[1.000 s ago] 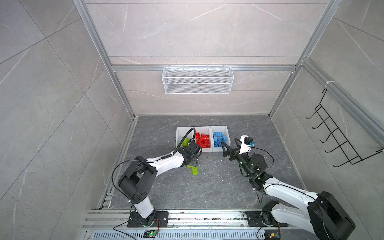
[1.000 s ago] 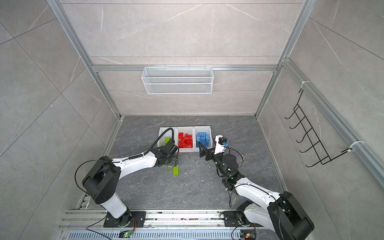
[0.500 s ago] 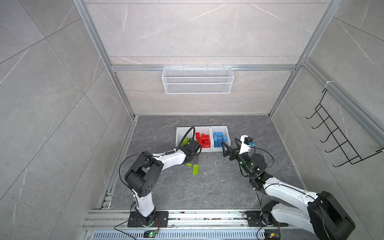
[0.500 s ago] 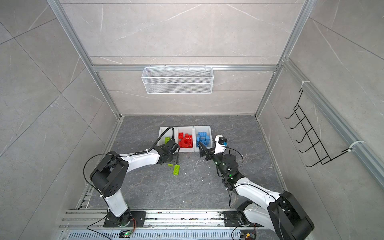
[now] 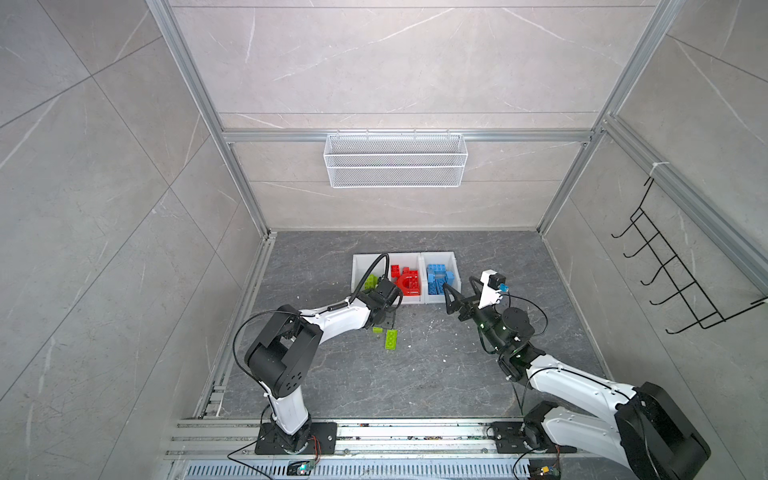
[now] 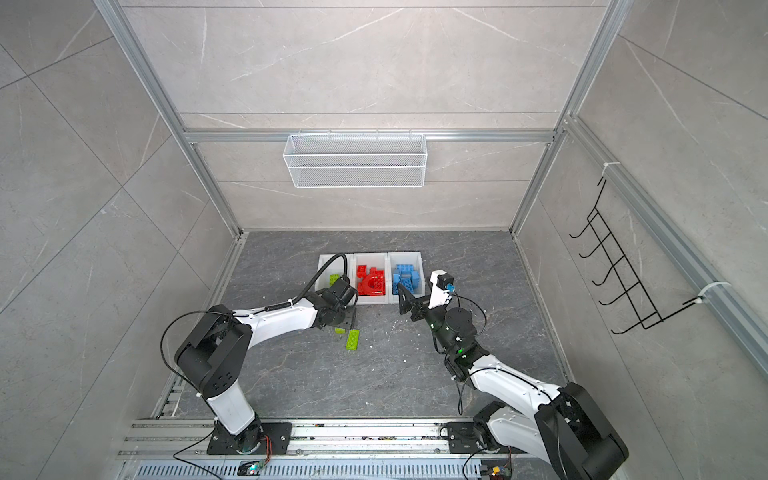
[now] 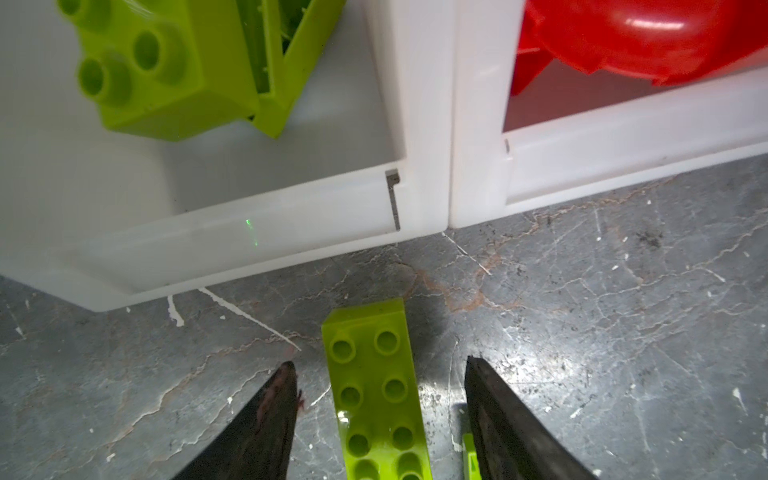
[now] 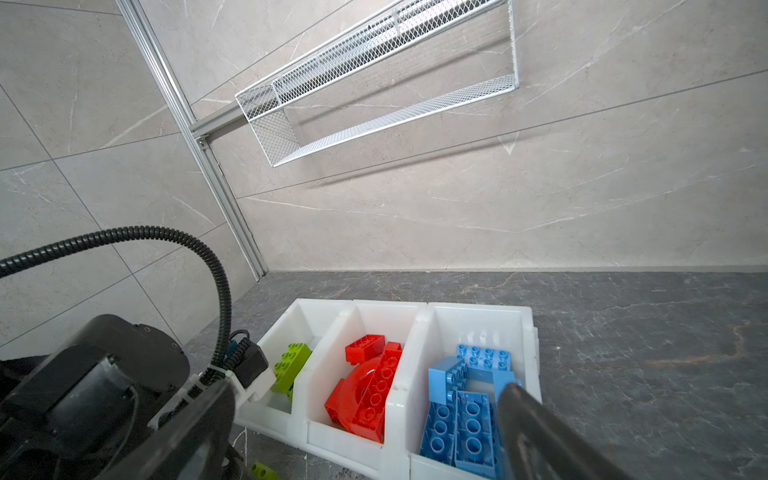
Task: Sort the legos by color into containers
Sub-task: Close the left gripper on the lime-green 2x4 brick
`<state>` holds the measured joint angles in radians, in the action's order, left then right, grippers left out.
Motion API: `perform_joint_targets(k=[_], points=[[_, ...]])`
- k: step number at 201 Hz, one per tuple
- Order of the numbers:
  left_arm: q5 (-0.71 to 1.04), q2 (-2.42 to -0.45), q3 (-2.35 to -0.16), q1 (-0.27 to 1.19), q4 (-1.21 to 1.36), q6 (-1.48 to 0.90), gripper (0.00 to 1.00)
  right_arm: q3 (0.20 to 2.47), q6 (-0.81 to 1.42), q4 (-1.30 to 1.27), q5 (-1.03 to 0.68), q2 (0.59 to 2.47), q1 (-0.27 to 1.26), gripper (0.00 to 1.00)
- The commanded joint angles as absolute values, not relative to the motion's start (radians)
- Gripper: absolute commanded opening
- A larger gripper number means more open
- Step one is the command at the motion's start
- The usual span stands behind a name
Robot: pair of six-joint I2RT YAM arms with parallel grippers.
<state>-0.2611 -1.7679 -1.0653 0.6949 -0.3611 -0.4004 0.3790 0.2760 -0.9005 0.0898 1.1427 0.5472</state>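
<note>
The left end effector (image 7: 380, 362) hangs low over the desk (image 5: 415, 374) with its two dark fingers (image 7: 270, 419) spread, one on each side of a long green brick (image 7: 376, 395). A strip of bare desk shows between each finger and the brick, so nothing is pinched. The brick lies flat on the desk, studs up and two studs across. Its long axis runs in line with the fingers, and its far end points at the white bins. In both top views it lies roughly front to back with a slight lean, just in front of the row. It is bright lime and glossy. Another green piece (image 5: 377, 330) lies just beside it on the right arm's side.

Beyond the brick, three white bins stand in a row with their side walls touching. The green bin (image 5: 363, 262), on the left of the row in both top views, holds lime bricks (image 7: 166, 70). The red bin (image 5: 405, 259) in the middle holds red bricks (image 5: 409, 282), one of them curved. The blue bin (image 5: 440, 257) holds blue bricks (image 8: 465, 415).

The right end effector (image 5: 451, 299) is in the air just in front of the blue bin, its fingers spread wide and holding nothing
</note>
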Motion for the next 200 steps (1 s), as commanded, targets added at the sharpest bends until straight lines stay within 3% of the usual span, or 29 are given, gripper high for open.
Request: perform_joint_targets(k=[1,28,128,200], points=[[-0.281,-1.8,-1.087,0.693,-0.373,-0.379,0.66,0.398,0.278,-0.892,0.095,1.138,0.541,1.0],[-0.29,-1.829,-1.098,0.693,-0.371,-0.376,0.64,0.396,0.273,-0.886,0.103,1.134,0.541,1.0],[-0.313,-1.794,-1.084,0.687,-0.37,-0.383,0.33,0.403,0.275,-0.903,0.098,1.17,0.54,1.0],[-0.302,-1.621,-1.127,0.679,-0.462,-0.342,0.33,0.398,0.273,-0.904,0.104,1.166,0.539,1.0]])
